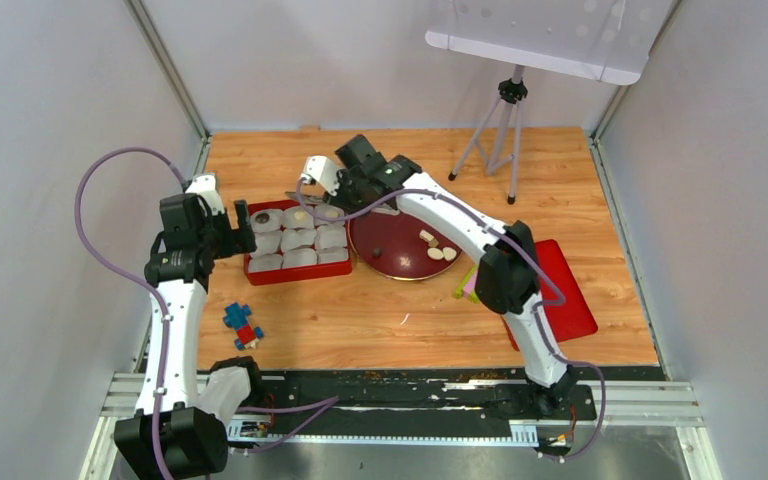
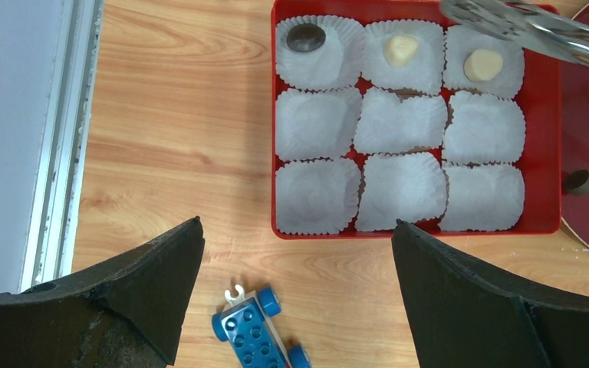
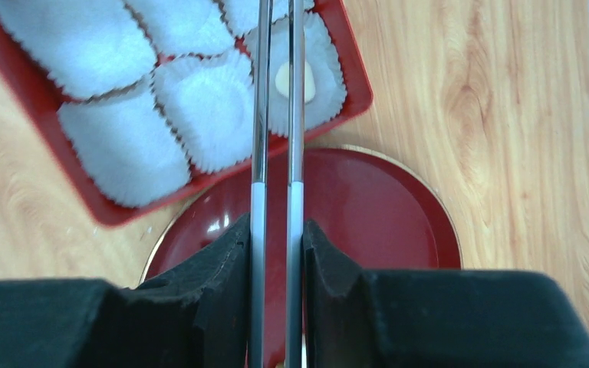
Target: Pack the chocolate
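A red tray (image 2: 550, 153) holds white paper cups. Three cups in its far row hold chocolate: a dark lump (image 2: 305, 37) and two cream pieces (image 2: 400, 49) (image 2: 482, 64). More chocolate lies on the dark red plate (image 1: 390, 262): cream pieces (image 1: 436, 253) and a dark one (image 1: 406, 253). My right gripper (image 3: 276, 230) is shut on metal tongs (image 3: 276, 115). Their arms stand slightly apart over the corner cup's cream piece (image 3: 308, 83). My left gripper (image 2: 297, 226) hangs open and empty over the tray's near-left edge.
A blue and red toy block (image 1: 243, 325) lies on the wood in front of the tray. A flat red lid (image 1: 570, 295) sits right of the plate. A tripod (image 1: 500, 130) stands at the back. Walls close in both sides.
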Available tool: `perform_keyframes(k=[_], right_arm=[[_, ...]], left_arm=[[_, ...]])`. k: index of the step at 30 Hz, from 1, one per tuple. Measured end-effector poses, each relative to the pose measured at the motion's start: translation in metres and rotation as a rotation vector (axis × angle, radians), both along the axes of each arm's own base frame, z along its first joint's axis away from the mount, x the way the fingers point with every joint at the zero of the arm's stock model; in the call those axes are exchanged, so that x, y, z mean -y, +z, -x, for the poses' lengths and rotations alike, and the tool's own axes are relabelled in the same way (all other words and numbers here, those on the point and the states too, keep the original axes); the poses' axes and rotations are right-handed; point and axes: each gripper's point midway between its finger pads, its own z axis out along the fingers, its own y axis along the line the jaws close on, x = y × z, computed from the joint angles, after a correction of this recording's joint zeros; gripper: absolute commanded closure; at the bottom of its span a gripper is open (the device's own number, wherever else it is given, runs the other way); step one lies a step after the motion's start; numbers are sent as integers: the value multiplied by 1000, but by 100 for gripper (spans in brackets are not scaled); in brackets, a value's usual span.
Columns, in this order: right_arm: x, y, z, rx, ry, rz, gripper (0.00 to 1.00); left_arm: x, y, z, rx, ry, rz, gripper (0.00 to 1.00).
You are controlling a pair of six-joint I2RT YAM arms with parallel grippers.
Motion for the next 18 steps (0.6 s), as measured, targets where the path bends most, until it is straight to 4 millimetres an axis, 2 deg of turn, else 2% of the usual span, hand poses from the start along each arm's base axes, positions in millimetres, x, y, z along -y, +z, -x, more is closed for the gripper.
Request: perform_keyframes(k=[2, 5, 9, 13, 16, 18], right_arm=[[13, 19, 8, 9, 3, -8, 84], [38, 45, 26, 15, 14, -19, 77], [88, 63, 43, 1, -5, -7, 72], [138, 58, 53, -36, -44, 37, 66], [168, 40, 61, -84, -56, 101, 63], [180, 26, 69, -123, -49, 145, 63]], left_arm=[[0, 1, -1, 3, -3, 1, 0], [3, 0, -3, 12, -20, 8, 0], [6, -4, -9, 13, -43, 19, 0], [8, -9, -17, 4, -58, 31, 0], [9, -12, -22, 0, -68, 40, 0], [10, -14, -24, -2, -73, 44, 0]])
